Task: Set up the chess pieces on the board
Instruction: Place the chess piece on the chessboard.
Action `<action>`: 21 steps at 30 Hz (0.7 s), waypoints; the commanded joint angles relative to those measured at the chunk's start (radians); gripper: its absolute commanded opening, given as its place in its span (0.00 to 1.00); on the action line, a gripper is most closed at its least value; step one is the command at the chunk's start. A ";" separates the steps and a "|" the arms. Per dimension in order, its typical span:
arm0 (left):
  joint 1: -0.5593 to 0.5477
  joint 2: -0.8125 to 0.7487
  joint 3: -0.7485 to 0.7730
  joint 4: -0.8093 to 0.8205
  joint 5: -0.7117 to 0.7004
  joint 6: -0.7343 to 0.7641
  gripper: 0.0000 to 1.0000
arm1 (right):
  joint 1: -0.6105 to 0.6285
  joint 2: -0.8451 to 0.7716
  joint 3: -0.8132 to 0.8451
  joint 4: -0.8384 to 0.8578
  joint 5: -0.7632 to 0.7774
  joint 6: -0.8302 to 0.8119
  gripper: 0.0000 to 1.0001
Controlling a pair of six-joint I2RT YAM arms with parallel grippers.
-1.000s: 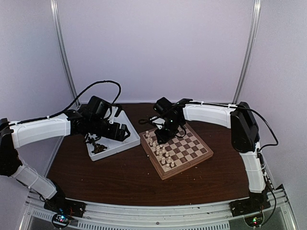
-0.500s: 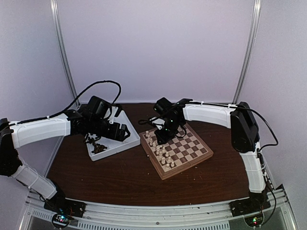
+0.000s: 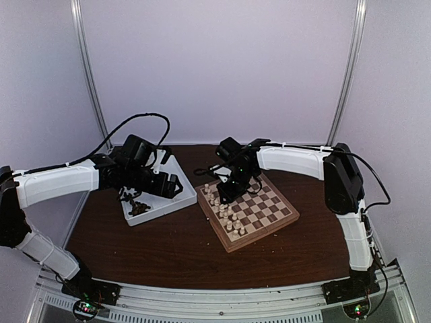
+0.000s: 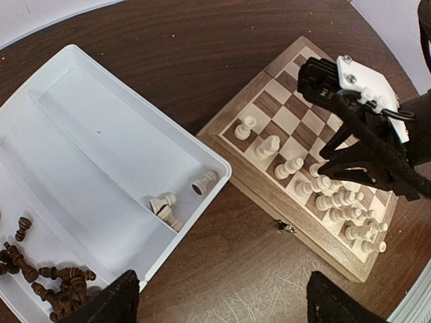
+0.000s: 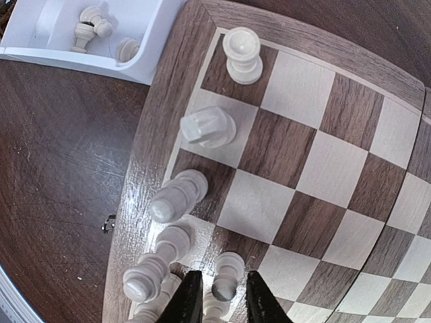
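The board point(image 3: 232, 243) lies right of centre, with cream-white chess pieces point(image 3: 225, 215) standing along its left side. My right gripper point(image 5: 220, 299) hangs low over that side. Its fingers straddle one white pawn point(image 5: 227, 277) that stands on a brown square, and a thin gap shows on each side of the pawn. Other white pieces point(image 5: 176, 196) stand close by on the left. My left gripper point(image 4: 222, 304) is wide open and holds nothing. It hovers over bare table between the tray and the board point(image 4: 269, 195).
A white compartmented tray point(image 3: 185, 200) sits left of the board. It holds a heap of dark brown pieces point(image 4: 60, 282) and three loose white ones point(image 4: 165, 205). A small metal latch point(image 4: 285, 229) sticks out of the board's side.
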 commanded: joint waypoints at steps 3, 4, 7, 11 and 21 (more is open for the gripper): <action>0.008 -0.013 0.004 0.016 0.006 0.009 0.86 | -0.006 -0.014 -0.002 -0.009 0.030 0.000 0.26; 0.008 -0.013 0.004 0.016 0.007 0.009 0.85 | -0.006 -0.017 -0.001 -0.010 0.030 0.000 0.26; 0.008 -0.013 0.004 0.016 0.008 0.007 0.86 | -0.006 -0.027 0.005 -0.013 0.034 0.000 0.27; 0.008 -0.014 0.004 0.016 0.008 0.007 0.86 | -0.006 -0.045 0.014 -0.022 0.040 0.000 0.28; 0.008 0.006 0.033 -0.007 -0.010 0.016 0.86 | -0.006 -0.133 -0.001 -0.013 0.073 -0.003 0.29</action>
